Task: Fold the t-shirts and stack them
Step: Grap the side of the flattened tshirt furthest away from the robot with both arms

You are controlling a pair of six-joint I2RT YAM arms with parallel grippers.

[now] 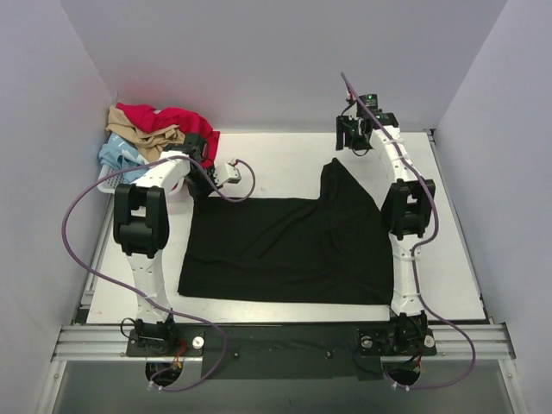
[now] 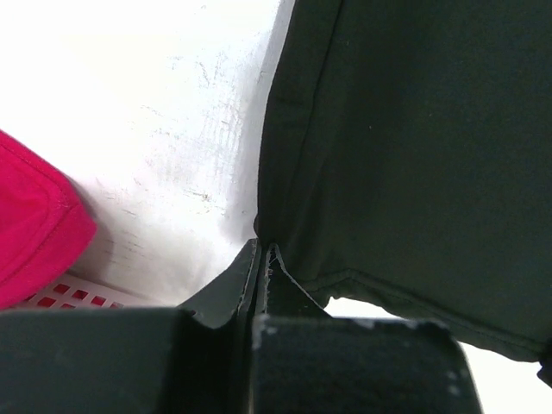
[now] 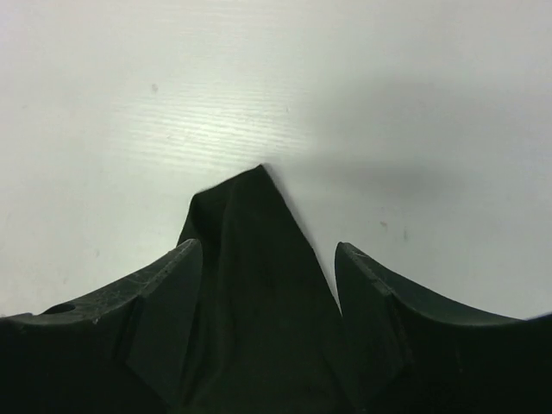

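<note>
While the overhead camera takes in the whole black t-shirt [image 1: 285, 250] spread across the white tabletop [image 1: 276, 155], only the wrist cameras settle the grips; the left hand [image 2: 261, 254], bent low at the shirt's far-left corner, is pinched closed on its hem; the right hand [image 3: 267, 248], arm extended far, has fingers apart in the air above a pointed fold of black cloth; beyond, a red t-shirt [image 1: 168, 119], a tan t-shirt [image 1: 147, 136] and a pale blue t-shirt [image 1: 116, 155] lie heaped at the far-left corner.

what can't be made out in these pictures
left hand, left wrist view: shut at the black t-shirt's hem; whether it pinches cloth is hidden by its own fingers
basket, left wrist view: only a sliver shows between the red t-shirt and the hand
</note>
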